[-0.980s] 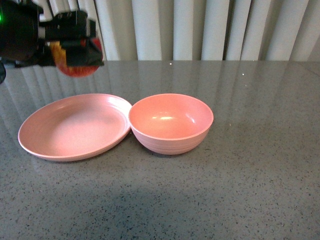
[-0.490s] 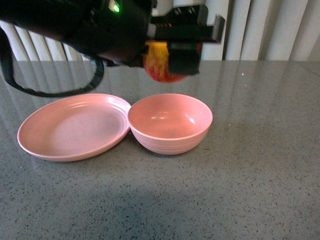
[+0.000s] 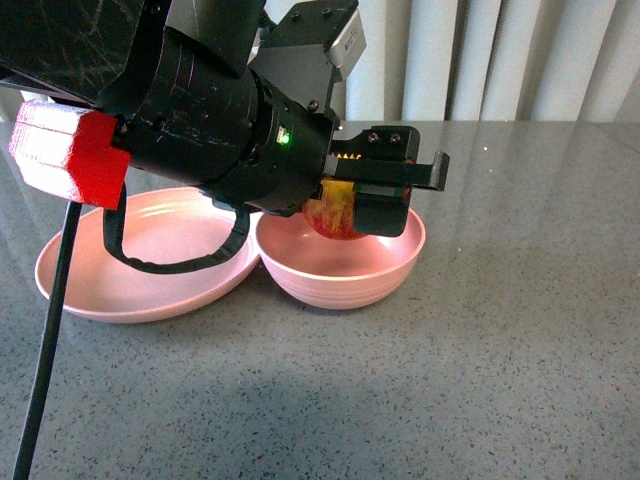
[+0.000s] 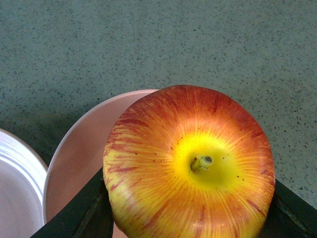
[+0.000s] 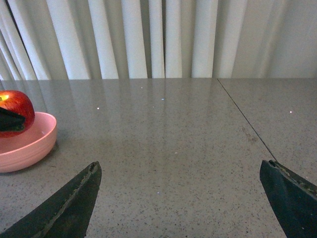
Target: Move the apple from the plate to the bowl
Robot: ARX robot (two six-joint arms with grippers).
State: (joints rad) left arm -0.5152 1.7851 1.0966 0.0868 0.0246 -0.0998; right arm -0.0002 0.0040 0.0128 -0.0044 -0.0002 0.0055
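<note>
The red and yellow apple (image 3: 332,216) hangs low in the mouth of the deep pink bowl (image 3: 340,278), and my left gripper (image 3: 350,203) is shut on it. In the left wrist view the apple (image 4: 190,166) is stem up between the black fingers (image 4: 84,214), over the bowl (image 4: 81,148), with the plate's rim (image 4: 12,181) beside it. The wide pink plate (image 3: 150,275) touches the bowl's left side and is partly hidden by my left arm. My right gripper (image 5: 181,198) stands open over bare table, far from the bowl (image 5: 25,144) and apple (image 5: 17,105).
The grey speckled tabletop (image 3: 480,380) stretches in front and to the right. A white pleated curtain (image 3: 500,60) closes the back. A black cable (image 3: 50,330) hangs from my left arm at the front left. A seam (image 5: 247,126) crosses the table in the right wrist view.
My left gripper has carried the apple from high above the plate's far left rightward, then down into the bowl's opening. The bowl and plate have hardly moved.
</note>
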